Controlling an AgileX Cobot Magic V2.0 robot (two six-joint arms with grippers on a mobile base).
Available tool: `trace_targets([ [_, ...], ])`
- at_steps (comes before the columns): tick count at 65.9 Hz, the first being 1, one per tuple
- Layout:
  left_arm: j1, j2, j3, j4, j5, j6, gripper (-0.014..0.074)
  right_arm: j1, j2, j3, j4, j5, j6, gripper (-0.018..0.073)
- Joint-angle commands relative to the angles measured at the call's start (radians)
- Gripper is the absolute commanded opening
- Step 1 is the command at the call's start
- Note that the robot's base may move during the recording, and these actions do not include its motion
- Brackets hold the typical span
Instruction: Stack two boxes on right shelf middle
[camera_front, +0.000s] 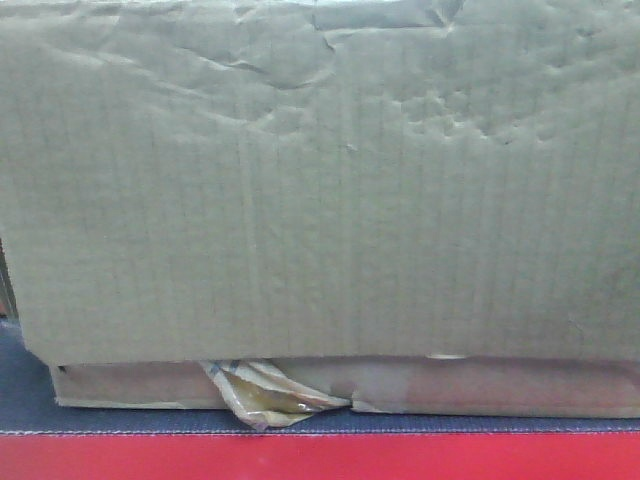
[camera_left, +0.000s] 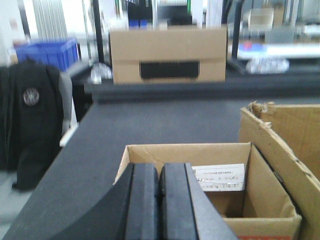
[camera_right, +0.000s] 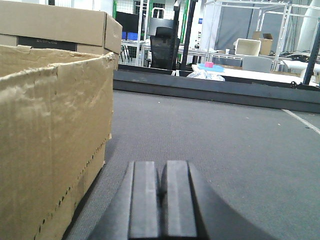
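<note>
**Both pincers clenched and empty, cardboard boxes close by**

Front view: a creased carton (camera_front: 320, 180) fills nearly the whole frame, its corrugated wall dented along the top. At its base a paler strip of cardboard (camera_front: 480, 385) shows, with a crumpled piece of brown tape (camera_front: 265, 395) hanging loose at the lower middle. The carton sits on a dark surface (camera_front: 30, 400), and a red band (camera_front: 320, 458) runs below that. Neither arm shows here.

Left wrist view: the left gripper (camera_left: 159, 200) is clenched, its two black fingers pressed together with nothing between them. Just beyond it a small open box (camera_left: 185, 147) stands on the dark table (camera_left: 150, 120), a white label (camera_left: 218, 177) lying inside against its far wall. Touching or just beside its right side is a torn-edged box (camera_left: 295, 130), taller and cut off by the frame. At the far end of the table stands a far box (camera_left: 167, 52) with a black slot (camera_left: 169, 70) in its face. Blue crates (camera_left: 47, 50) and a black jacket (camera_left: 35, 115) are off to the left.

Right wrist view: the right gripper (camera_right: 162, 200) is likewise clenched and empty, low over the grey tabletop (camera_right: 225, 140). A tall box (camera_right: 50, 140) with a ragged top edge stands near it on the left, apart from the fingers. Behind it a second box (camera_right: 55, 22) rises higher. A black office chair (camera_right: 164, 47) stands beyond the table.
</note>
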Motion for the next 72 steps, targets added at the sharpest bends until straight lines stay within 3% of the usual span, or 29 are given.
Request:
trace_targets([
  [1,0.002,0.135,-0.096,-0.004,0.061,0.001,-0.0111,-0.003,-0.004,-0.001,0.002,-0.017,-0.001,-0.0165],
  [13,0.002,0.415,-0.299,-0.045,0.203,0.001,-0.0111,-0.003,-0.004,-0.001,0.002,-0.017,-0.001,-0.0165],
  [31,0.002,0.666,-0.424,-0.051,0.187,0.001,-0.0111,-0.003,-0.004,-0.001,0.002,-0.017,-0.001,-0.0165],
  [39,0.002,0.722,-0.434,-0.104,0.150,0.001,-0.0111,-0.003,-0.004,-0.001,0.002,-0.017,-0.001,-0.0165],
  [47,0.003,0.782,-0.507,-0.120,0.286,0.005,-0.0111,-0.003,-0.004,-0.001,0.002,-0.017,-0.001,-0.0165],
  [57,0.074,0.888,-0.657,-0.150,0.484,0.155,-0.0111,-0.003,-0.004,-0.001,0.002,-0.017,-0.001,-0.0165],
  [72,0.273,0.992,-0.800,-0.390,0.697,0.442,-0.0111,-0.003,-0.004,-0.001,0.002,-0.017,-0.001,-0.0165],
])
